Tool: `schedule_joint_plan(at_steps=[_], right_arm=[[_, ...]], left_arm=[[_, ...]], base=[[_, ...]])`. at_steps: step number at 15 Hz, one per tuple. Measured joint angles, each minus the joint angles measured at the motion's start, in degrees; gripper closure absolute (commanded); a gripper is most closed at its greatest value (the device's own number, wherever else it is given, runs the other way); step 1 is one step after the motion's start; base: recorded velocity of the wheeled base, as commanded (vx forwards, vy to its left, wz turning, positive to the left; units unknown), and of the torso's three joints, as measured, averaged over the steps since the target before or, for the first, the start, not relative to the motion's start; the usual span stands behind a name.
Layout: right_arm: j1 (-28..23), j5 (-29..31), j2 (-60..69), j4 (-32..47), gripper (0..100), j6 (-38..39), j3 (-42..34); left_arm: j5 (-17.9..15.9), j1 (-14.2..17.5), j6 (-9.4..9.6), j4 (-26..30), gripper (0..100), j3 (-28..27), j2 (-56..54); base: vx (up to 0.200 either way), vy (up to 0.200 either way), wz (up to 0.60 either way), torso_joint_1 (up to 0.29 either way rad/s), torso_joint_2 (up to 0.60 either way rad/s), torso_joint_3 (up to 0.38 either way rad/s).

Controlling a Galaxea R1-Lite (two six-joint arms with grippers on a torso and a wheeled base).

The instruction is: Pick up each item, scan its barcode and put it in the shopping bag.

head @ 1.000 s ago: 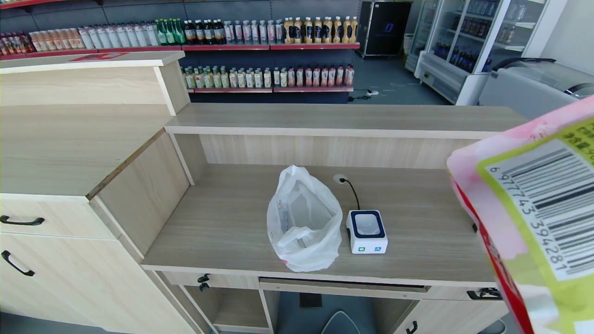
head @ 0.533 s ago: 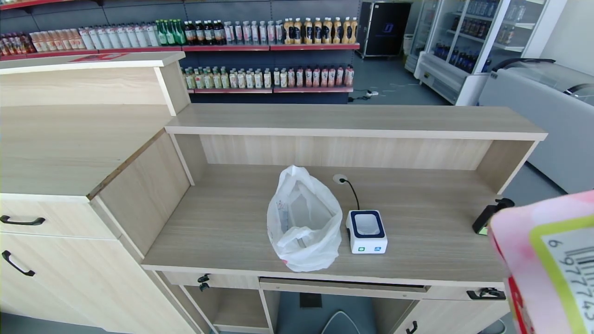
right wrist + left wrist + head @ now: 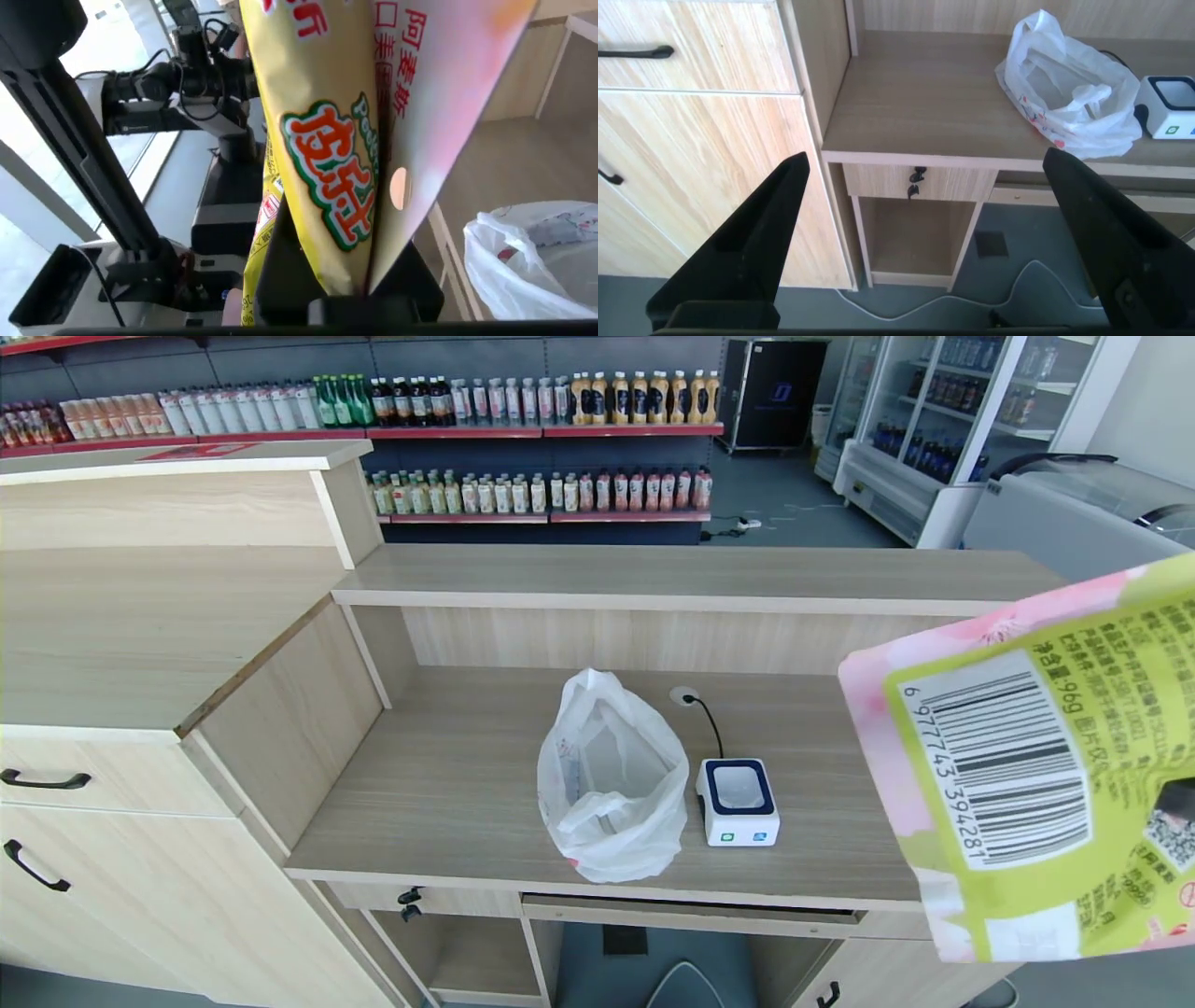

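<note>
A pink and green snack packet hangs high at the right of the counter, close to the head camera, its barcode facing that camera. My right gripper is shut on the packet near its lower end. The white plastic shopping bag stands open in the middle of the desk, also seen in the wrist views. A white barcode scanner sits just right of the bag, window up. My left gripper is open and holds nothing, low in front of the counter's left side.
The desk is recessed under a raised ledge, with a side wall on the left. The scanner's cable runs to a hole at the back. Drawers and a cabinet stand at the left. Drink shelves line the far wall.
The packet dropped towards the lower right corner half a second ago, then rose and shifted left, with its barcode now turned more squarely to the head camera. The bag and scanner have not moved.
</note>
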State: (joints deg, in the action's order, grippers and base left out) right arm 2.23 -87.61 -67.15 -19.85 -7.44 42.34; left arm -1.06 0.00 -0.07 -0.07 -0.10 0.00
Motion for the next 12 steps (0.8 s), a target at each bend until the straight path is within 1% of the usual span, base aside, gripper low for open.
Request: schedule_joint_plan(at_steps=[3,6,12], right_arm=[[-0.3,0.0,-2.6,-1.0,100,-1.0,1.7],[-1.0,0.0,-3.5,-1.5,100,-1.6,1.7],[-0.7,0.0,-0.7,-1.3,100,-1.6,0.4]], left_arm=[[0.0,0.0,0.00,0.0,0,0.0,0.0],[0.0,0.0,-0.02,0.0,0,0.0,0.0],[0.0,0.0,0.00,0.0,0,0.0,0.0]], base=[[0.000,0.000,0.00,0.000,0.00,0.000],[0.000,0.000,0.00,0.000,0.00,0.000],[0.000,0.000,0.00,0.000,0.00,0.000]])
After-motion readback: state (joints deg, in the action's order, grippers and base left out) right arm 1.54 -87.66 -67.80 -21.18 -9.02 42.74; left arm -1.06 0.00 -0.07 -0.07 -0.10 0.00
